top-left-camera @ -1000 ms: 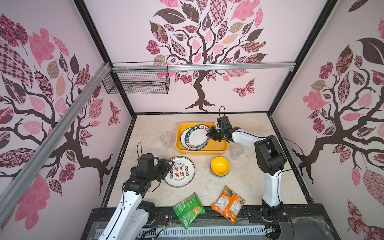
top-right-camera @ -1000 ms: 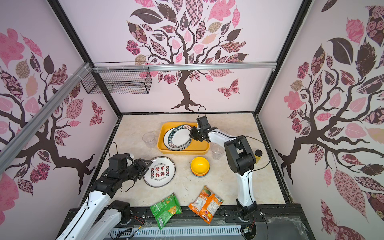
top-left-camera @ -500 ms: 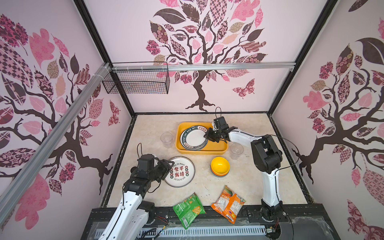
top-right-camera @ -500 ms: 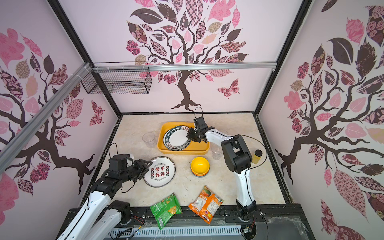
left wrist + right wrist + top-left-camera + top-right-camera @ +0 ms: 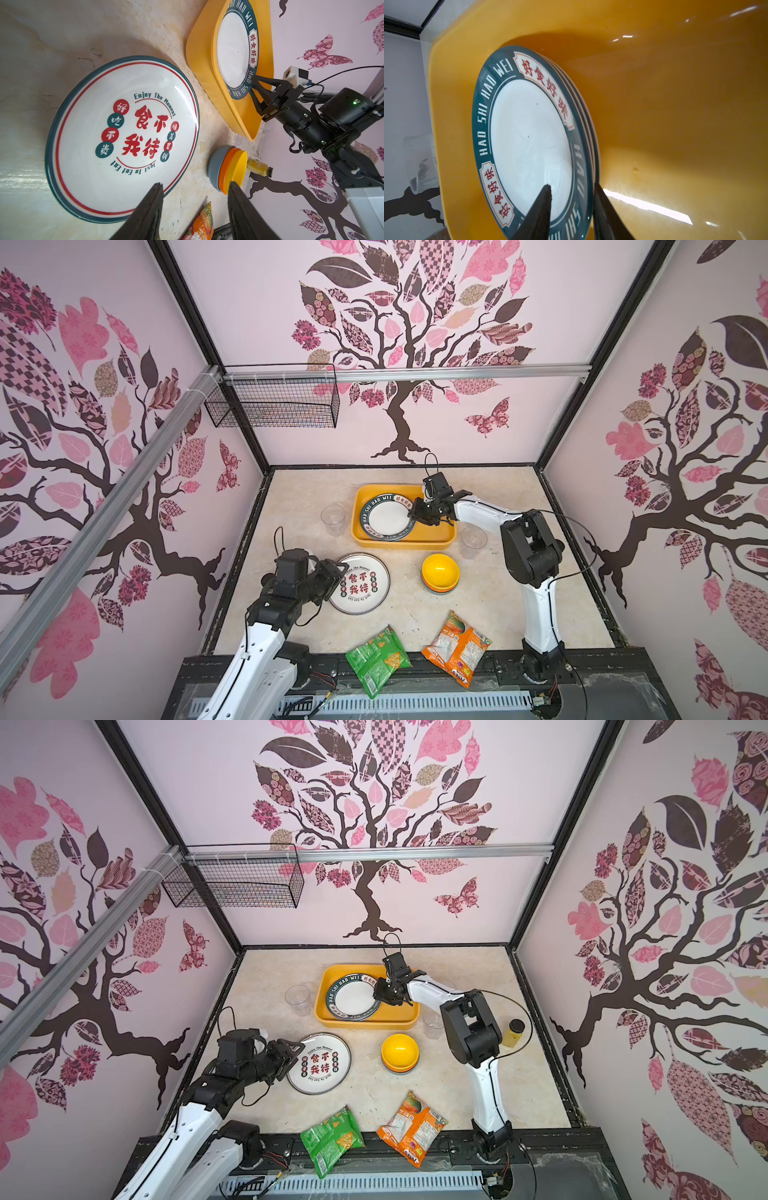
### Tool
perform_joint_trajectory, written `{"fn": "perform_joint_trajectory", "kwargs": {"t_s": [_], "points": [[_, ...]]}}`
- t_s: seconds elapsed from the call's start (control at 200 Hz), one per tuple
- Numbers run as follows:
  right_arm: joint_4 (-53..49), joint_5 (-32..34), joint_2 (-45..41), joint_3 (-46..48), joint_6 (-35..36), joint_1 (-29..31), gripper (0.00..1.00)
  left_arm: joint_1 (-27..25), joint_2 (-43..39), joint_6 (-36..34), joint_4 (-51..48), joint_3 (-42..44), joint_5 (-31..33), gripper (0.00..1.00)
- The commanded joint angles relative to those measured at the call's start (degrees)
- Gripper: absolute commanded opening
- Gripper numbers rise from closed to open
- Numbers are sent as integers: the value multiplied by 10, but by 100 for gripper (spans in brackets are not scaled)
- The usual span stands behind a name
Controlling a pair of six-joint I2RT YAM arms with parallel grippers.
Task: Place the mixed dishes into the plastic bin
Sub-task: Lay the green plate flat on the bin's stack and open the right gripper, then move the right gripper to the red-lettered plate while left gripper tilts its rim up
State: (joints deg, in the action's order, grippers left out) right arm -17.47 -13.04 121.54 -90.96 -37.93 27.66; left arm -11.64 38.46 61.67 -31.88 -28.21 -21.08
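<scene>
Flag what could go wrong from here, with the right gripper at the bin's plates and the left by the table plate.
1. The right gripper, jaws open, straddles the rim of the top plate in the bin; a skewed retreat could hook and drag it.
2. A cup stands close by the right arm; swinging back might topple it.
3. The left gripper is open at the edge of the table plate; a shallow grip on that glossy rim may slip.

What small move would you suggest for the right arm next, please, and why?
Probably spread the right arm's fingers a little wider and draw them back off the plate. It lies flat on the stack in the bin, and the fingers straddle its rim with a gap showing, so it looks released.
</scene>
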Motion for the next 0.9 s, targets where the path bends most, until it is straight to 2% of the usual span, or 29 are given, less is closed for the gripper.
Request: {"fn": "perform_joint_trajectory", "kwargs": {"t_s": [0.0, 0.29, 0.48, 0.705, 0.895], "points": [[-46, 43, 5, -31, 32, 4, 36, 2, -3, 1, 6, 17, 3, 53], [-71, 62, -12, -34, 53, 11, 36, 1, -4, 2, 0, 16, 6, 53], [-62, 64, -76, 14, 75, 18, 36, 1, 18, -30, -80, -7, 46, 53], [-49, 30, -171, 88, 96, 29, 41, 2, 35, -61, -161, -28, 103, 54], [-39, -38, -231, 141, 105, 38, 42, 2, 48, -58, -186, -19, 117, 57]]}}
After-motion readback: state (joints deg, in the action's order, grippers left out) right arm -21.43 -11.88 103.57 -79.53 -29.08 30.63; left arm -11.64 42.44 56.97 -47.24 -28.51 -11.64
